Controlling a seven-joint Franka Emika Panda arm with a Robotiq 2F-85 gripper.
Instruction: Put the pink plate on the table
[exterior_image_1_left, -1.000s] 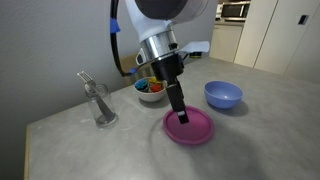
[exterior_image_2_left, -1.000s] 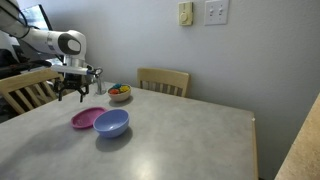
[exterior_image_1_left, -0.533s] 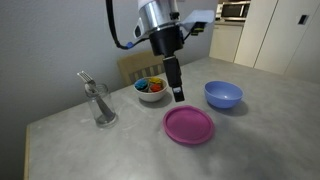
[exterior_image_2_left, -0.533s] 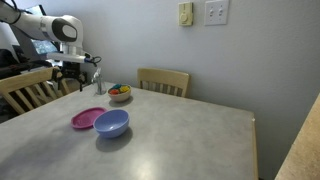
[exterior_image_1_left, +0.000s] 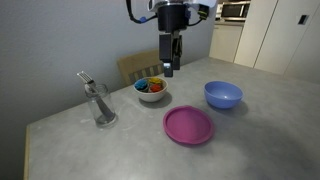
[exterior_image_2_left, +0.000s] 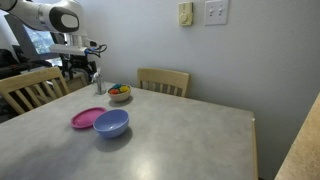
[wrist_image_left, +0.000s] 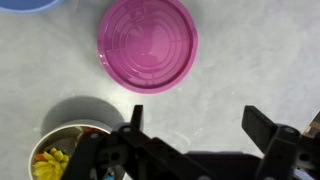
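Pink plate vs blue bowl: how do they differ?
The pink plate is magenta, shallow and nearly flat; the blue bowl is periwinkle and deep-walled. The plate shows concentric ridges in the wrist view; the bowl looks smooth. Both are round, empty, similar in width, and upright on the table.

The white seven-jointed robot arm (exterior_image_1_left: 172, 8) is seen in both exterior views, held high, with its last links turned straight down. The silver wrist (exterior_image_1_left: 171, 20) is carried near the top of the frame in an exterior view, and the black jaws are hung vertically beneath it, tips pointing down. In the wrist view the jaws are spread wide apart, and nothing is gripped between them.
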